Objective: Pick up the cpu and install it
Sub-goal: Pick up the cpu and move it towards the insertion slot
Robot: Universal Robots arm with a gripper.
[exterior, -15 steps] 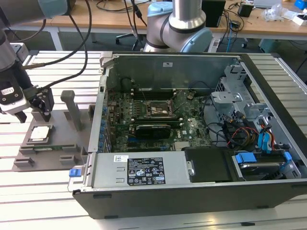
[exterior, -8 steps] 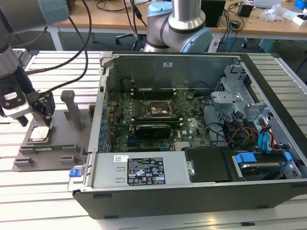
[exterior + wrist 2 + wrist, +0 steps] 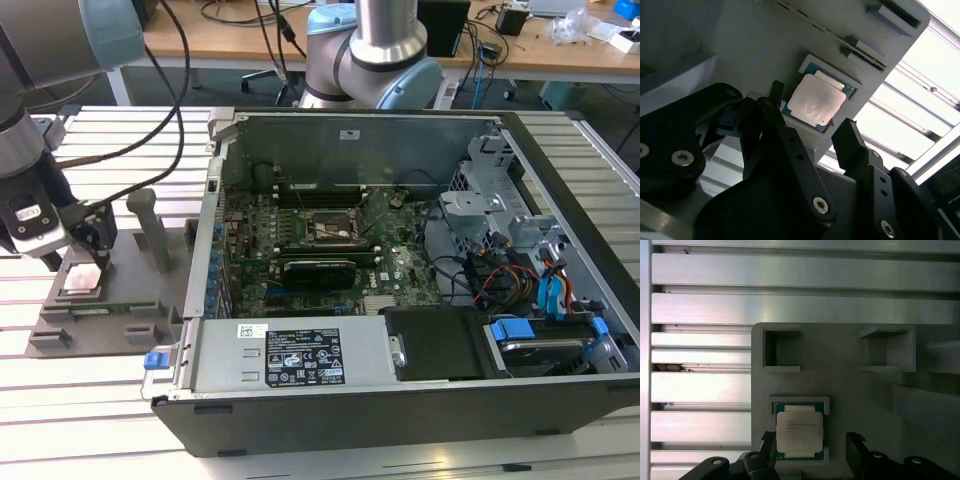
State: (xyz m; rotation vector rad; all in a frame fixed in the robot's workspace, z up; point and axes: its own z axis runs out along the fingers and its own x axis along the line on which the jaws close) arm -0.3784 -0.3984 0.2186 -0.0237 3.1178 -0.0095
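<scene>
Silvery-grey and flat, the cpu (image 3: 82, 279) lies in its shallow recess in the grey plastic tray (image 3: 150, 300), at the exterior view's left, outside the open computer case (image 3: 400, 400). From my seat I see the claw (image 3: 93, 243) hanging right above it, the arm coming down from the exterior view's upper left.

Both wrist views give me the closer look: the cpu (image 3: 799, 432) (image 3: 815, 102) sits metal plate up, level in its seat, with its green rim showing around the plate. The claw (image 3: 811, 452) (image 3: 811, 112) is spread wide, wider than the chip, and holds nothing. Its black fingers (image 3: 856, 452) stand one to each side of the cpu; one is close by the chip's edge, the other stands clearly apart from it. I cannot tell whether the nearer one touches.

Two square pockets in the tray (image 3: 840, 370) lie beyond the chip. The tray rests on the ribbed aluminium bench (image 3: 700, 310). Inside the case, the dark socket (image 3: 335, 230) with its metal frame sits on the board.
</scene>
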